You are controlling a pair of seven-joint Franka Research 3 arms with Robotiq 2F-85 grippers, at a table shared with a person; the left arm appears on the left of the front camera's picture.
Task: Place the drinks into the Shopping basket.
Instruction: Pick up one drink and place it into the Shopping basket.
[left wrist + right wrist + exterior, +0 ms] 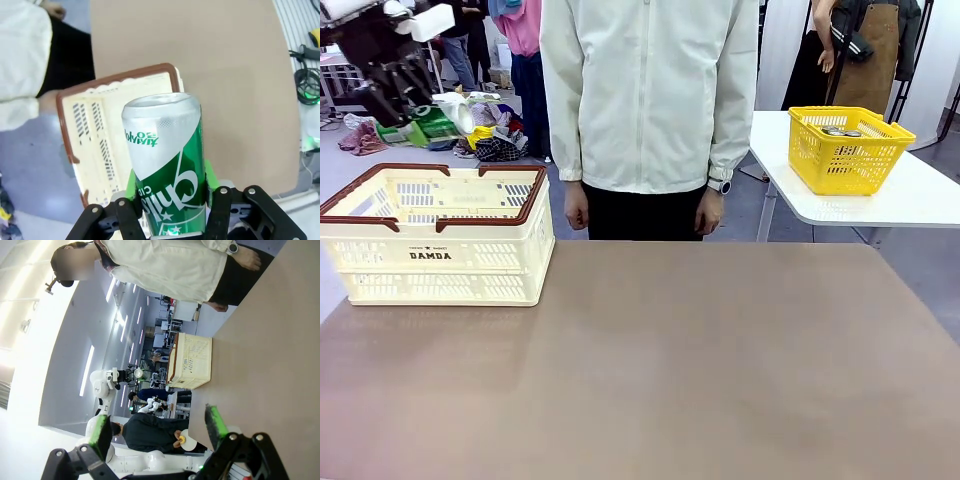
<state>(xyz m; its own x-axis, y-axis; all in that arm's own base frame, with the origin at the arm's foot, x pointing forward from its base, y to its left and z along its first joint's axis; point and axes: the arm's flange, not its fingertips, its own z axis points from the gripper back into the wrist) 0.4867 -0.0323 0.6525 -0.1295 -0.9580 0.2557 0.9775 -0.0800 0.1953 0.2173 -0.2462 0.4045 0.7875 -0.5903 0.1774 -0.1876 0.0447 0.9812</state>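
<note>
1. Our left gripper is clamped on the green can, its green pads pressing the can's two sides low on the body. In the left wrist view the can fills the lower centre of the frame.
2. The Shopping basket lies beyond the can at centre left of that frame. In the front view it sits at the left edge of the brown table, with our arm in the upper left corner above it.
3. We judge the step to be the carry. We should centre the can over the open mouth, lower it inside the rim, then release it low so it does not bounce or dent.
4. We should keep clear of the dark red-brown handles folded along the rim.
5. The can is thin smooth metal, a slim glossy cylinder with a silver top, so it is likely to roll once it is lying down.
6. The basket is stiff cream plastic with slotted walls and a flat floor.
7. Our right gripper stands wide open and empty.
</note>
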